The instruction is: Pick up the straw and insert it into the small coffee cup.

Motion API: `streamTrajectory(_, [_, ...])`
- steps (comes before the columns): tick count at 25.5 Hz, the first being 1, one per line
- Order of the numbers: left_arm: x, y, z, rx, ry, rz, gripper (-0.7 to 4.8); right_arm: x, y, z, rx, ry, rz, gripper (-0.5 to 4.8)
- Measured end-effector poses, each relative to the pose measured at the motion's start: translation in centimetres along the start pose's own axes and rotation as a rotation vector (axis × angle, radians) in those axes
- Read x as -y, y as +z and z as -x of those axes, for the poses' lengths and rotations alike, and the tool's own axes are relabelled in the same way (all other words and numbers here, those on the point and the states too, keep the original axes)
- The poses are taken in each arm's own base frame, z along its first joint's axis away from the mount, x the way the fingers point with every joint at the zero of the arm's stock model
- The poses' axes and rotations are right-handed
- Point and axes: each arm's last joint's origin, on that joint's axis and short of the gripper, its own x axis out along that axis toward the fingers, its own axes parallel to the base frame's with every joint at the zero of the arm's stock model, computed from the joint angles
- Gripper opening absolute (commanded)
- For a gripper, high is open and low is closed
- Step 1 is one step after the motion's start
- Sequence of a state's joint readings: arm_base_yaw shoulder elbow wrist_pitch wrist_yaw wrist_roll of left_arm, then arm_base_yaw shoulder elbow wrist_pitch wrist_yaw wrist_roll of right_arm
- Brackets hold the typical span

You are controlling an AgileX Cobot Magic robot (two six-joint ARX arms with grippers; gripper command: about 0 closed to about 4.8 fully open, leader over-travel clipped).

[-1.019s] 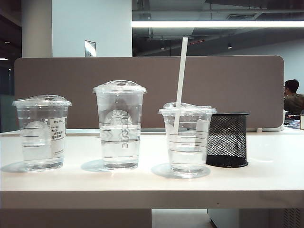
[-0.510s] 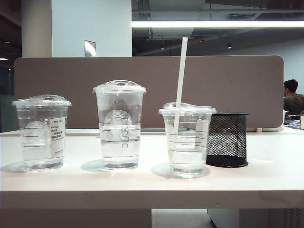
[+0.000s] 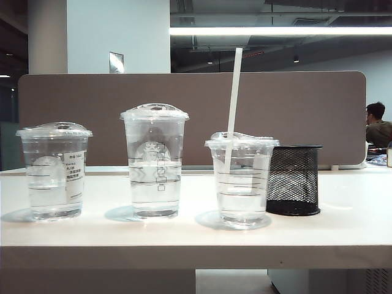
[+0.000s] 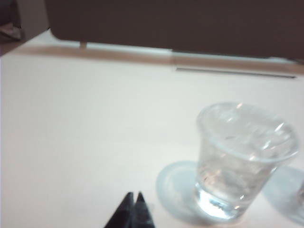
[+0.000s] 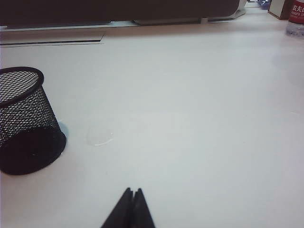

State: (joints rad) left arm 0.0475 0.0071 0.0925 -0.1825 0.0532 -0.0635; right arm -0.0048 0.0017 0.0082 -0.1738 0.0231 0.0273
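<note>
The long white straw (image 3: 233, 92) stands in the small coffee cup (image 3: 242, 184), passing through its clear lid and leaning slightly, with its top well above every cup. The cup holds water and sits right of the table's middle. Neither arm shows in the exterior view. In the left wrist view my left gripper (image 4: 134, 194) is shut and empty, low over the bare white table beside a clear lidded cup (image 4: 242, 161). In the right wrist view my right gripper (image 5: 132, 191) is shut and empty, away from any cup.
A tall clear cup with a round logo (image 3: 155, 162) stands mid-table, and a wider cup with a white label (image 3: 54, 171) at the left. A black mesh holder (image 3: 294, 180) (image 5: 23, 123) sits just behind and right of the small cup. A brown partition (image 3: 294, 110) backs the table.
</note>
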Motion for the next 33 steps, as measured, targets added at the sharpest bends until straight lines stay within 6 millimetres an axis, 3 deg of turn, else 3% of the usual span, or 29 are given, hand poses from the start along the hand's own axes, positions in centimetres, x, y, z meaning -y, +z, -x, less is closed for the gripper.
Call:
streamTrajectory(2, [-0.2, -1.9, -0.6, -0.054, 0.009, 0.004, -0.04, 0.0, 0.0, 0.0, 0.000, 0.000, 0.000, -0.05])
streamTrajectory(4, [-0.2, -2.7, -0.8, -0.081, 0.011, 0.006, -0.04, 0.0, 0.0, 0.0, 0.000, 0.000, 0.000, -0.05])
streamTrajectory(33, [-0.2, -2.7, -0.7, -0.076, 0.012, -0.018, -0.04, 0.0, 0.0, 0.0, 0.000, 0.000, 0.000, -0.05])
